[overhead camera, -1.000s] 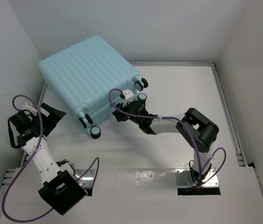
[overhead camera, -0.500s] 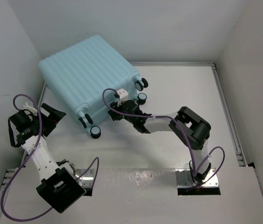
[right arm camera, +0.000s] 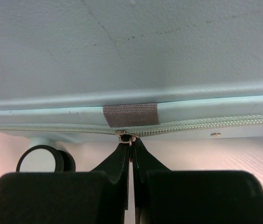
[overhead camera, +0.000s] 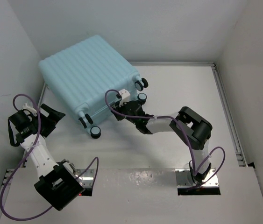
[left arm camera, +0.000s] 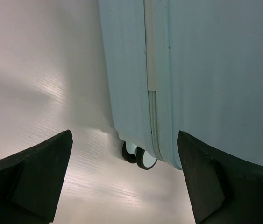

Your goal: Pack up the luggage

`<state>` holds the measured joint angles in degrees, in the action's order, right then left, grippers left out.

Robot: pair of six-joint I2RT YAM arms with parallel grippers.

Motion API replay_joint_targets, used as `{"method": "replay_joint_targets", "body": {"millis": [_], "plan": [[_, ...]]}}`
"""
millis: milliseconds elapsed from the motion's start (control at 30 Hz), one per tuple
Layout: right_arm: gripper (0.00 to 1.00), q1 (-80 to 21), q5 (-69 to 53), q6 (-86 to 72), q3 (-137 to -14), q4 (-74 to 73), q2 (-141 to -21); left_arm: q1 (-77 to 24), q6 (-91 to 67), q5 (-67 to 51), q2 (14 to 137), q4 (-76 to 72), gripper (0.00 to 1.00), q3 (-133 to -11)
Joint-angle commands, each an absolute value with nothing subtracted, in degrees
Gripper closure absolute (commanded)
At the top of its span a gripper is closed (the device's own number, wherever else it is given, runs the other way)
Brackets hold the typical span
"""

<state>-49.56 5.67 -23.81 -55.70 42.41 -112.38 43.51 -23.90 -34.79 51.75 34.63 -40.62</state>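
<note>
Status: right tool (right arm camera: 130, 144) pinched together on the small metal zipper pull (right arm camera: 126, 136), below the grey fabric tab (right arm camera: 130, 115). Left tool (left arm camera: 124, 177) wide apart, empty. Large pale-blue ribbed hard-shell suitcase (overhead camera: 89, 74) lies closed, far-left on the white counter (overhead camera: 178, 93). Shell likely stiff, slick and bulky, so work the pull, not the shell.

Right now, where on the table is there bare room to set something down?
Widest bare patch: the white table's right side, between the right arm and the metal side rail. Crowded at left: the pale blue ribbed hard-shell suitcase, with left gripper and right gripper beside it.
</note>
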Motion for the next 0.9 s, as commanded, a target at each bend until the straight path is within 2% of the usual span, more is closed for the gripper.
{"method": "replay_joint_targets", "body": {"millis": [0,567,767,867], "plan": [[1.00,-47.6,6.1,-22.7,-54.5,46.3,-107.8,44.2,-22.9,-34.8,51.9,33.5,0.04,-41.8],[1.00,-36.9,9.8,-22.0,-53.3,38.4,-106.4,45.8,-22.9,-34.5,56.4,31.2,0.08,-43.2],[1.00,-33.6,10.1,-23.2,-52.8,34.7,-106.4,45.8,-23.5,-47.5,51.6,31.2,0.08,-47.9],[1.00,-33.4,9.5,-22.2,-53.3,34.8,-106.8,44.5,-23.5,-55.8,51.1,36.3,0.08,-52.8]]}}
